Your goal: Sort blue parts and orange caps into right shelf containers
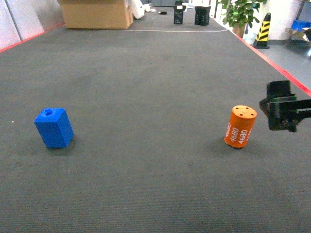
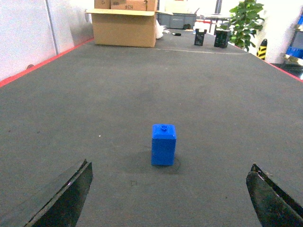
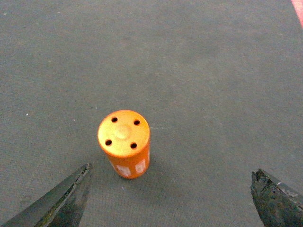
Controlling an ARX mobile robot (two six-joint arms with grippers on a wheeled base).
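Head view shows nothing sorted yet: the blue part stands on the left of the carpet, the orange cap right, both grippers spread wide and empty, no containers visible.

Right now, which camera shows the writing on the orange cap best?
The head view: the orange cap stands upright with white "4680" readable on its side. The right wrist view looks down on its holed top, with only slivers of print. The left wrist view doesn't show it.

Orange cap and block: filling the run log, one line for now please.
cap upright, floor | block upright, floor | left gripper open | right gripper open, above cap
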